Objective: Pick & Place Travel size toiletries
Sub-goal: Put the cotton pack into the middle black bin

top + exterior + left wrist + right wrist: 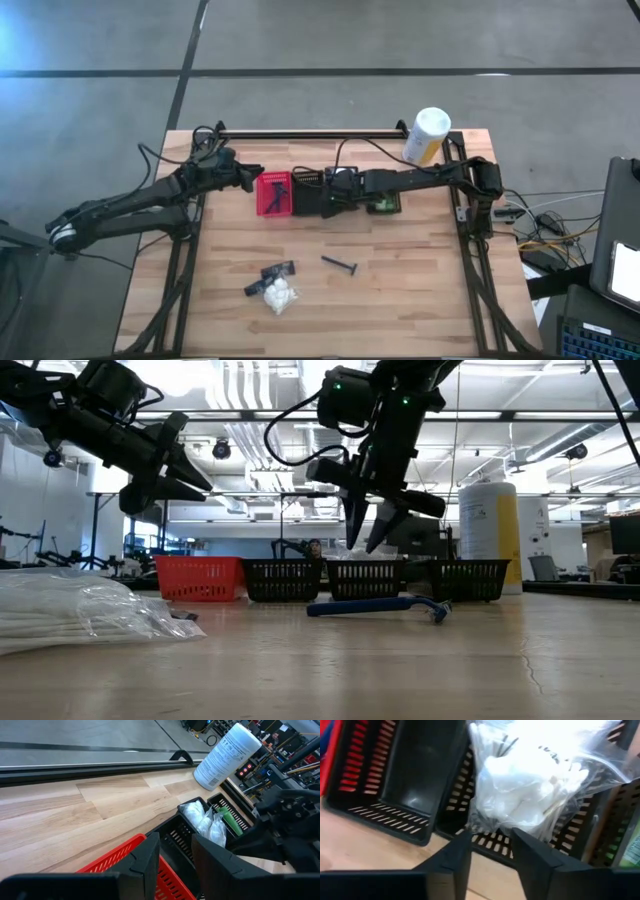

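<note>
Right tool [490, 851]: fingers parted, empty, above the white plastic-wrapped bundles [530, 785] in a black mesh basket [340, 195].
Left tool [175, 857]: parted, empty, over the red mesh basket [273, 193].
Surface [400, 290]: slim dark razor [340, 264], wrapped white bundle [277, 295].
White-and-yellow cylindrical canister [226, 755]: print illegible.

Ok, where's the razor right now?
In the high view the razor lies loose on the table's near half, right of the white bundle, apart from it and from both grippers.

A grey concrete floor [320, 40] surrounds the wooden table [400, 300]; bright ceiling lights [250, 385] shine overhead.
</note>
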{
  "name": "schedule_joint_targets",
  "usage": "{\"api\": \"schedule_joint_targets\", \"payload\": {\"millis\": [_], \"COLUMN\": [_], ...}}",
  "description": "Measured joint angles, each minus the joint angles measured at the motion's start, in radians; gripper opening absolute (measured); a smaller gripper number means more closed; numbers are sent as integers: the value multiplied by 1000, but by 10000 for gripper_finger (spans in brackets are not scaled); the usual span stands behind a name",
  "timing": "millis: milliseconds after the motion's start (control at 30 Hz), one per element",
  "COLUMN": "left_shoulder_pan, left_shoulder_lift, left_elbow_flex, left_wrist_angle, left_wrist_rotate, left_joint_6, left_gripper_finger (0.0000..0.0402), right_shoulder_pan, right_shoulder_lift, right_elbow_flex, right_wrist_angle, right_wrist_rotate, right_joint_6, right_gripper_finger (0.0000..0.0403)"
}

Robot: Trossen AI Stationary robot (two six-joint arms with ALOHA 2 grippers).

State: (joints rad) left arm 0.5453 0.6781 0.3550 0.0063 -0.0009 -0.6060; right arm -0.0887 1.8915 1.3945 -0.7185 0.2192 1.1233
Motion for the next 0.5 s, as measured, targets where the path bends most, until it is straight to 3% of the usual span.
{"api": "schedule_joint_targets", "payload": {"millis": [167, 333, 400, 500], "left_shoulder_pan": [0, 0, 0, 0], "left_shoulder_lift": [0, 0, -2, -5], "left_elbow_flex": [0, 0, 0, 0], "left_wrist_angle": [0, 9, 29, 74], "left_wrist_rotate": [0, 0, 9, 131], "left_joint_6": [0, -26, -119, -294], "left_gripper_finger": [120, 120, 120, 120], "right_shoulder_pan": [1, 1, 4, 12], "right_shoulder_lift": [0, -3, -8, -24], "right_elbow_flex": [18, 40, 43, 44], "right_wrist_angle": [-1, -10, -12, -13], "right_wrist_rotate": [-19, -42, -45, -45], "right_joint_6": [-12, -32, -32, -19], "right_gripper_finger": [89, 90, 98, 112]}}
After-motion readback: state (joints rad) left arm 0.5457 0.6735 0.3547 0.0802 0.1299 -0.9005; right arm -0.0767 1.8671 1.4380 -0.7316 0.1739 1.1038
